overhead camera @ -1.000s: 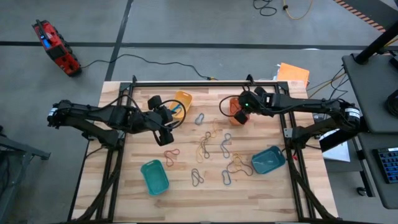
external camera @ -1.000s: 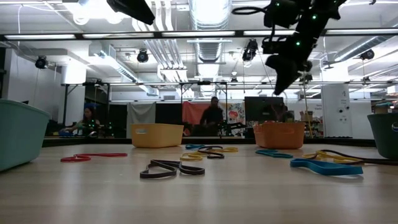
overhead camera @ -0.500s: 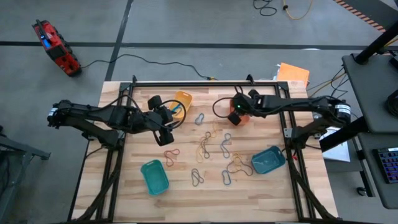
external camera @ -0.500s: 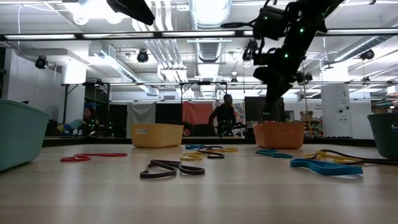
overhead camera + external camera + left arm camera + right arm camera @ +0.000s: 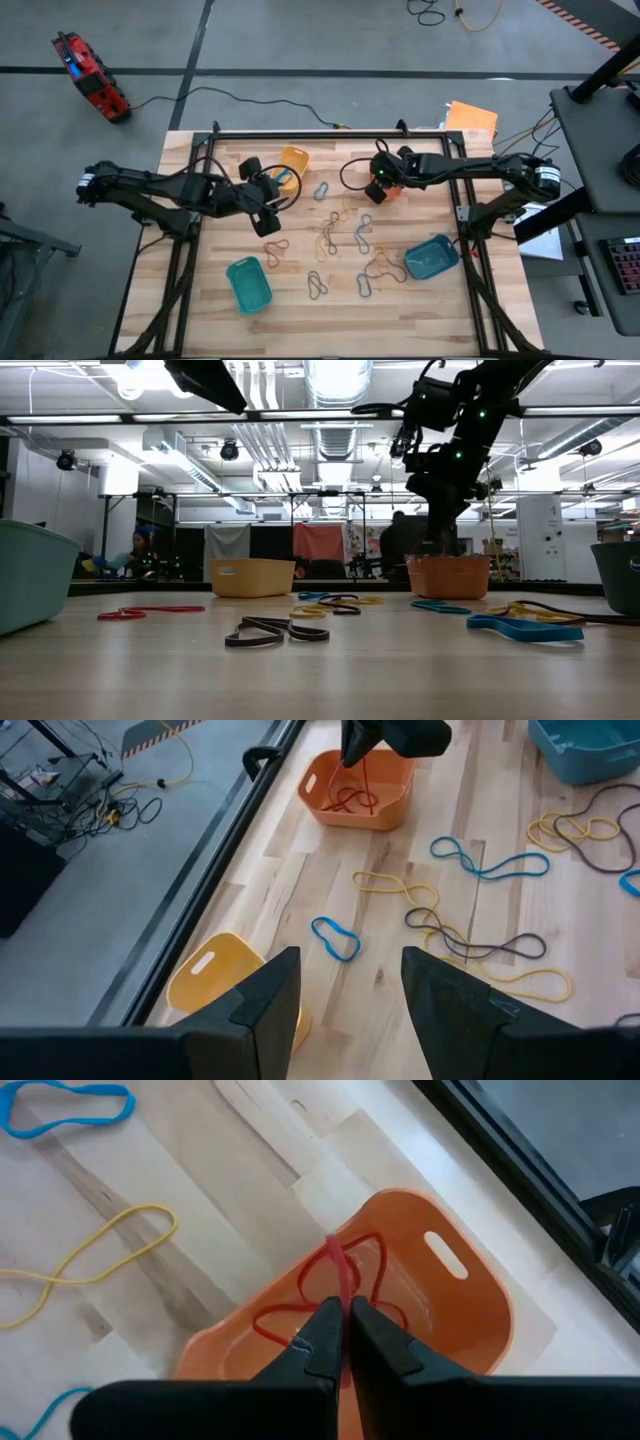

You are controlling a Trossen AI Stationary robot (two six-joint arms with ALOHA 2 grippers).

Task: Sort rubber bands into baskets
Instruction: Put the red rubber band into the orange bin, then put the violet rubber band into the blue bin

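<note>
Right gripper (image 5: 343, 1342) hangs directly over the orange basket (image 5: 455, 1315), fingers pinching a red rubber band (image 5: 340, 1280) that dangles into it, while the left gripper (image 5: 345, 1010), fingers spread, waits beside the yellow basket (image 5: 215, 980), well away from the orange one.

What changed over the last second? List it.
The right hand, shut on a red rubber band, moved down over the orange basket and lowered the band into it. The left hand stayed open near the yellow basket; loose bands stayed put.
</note>
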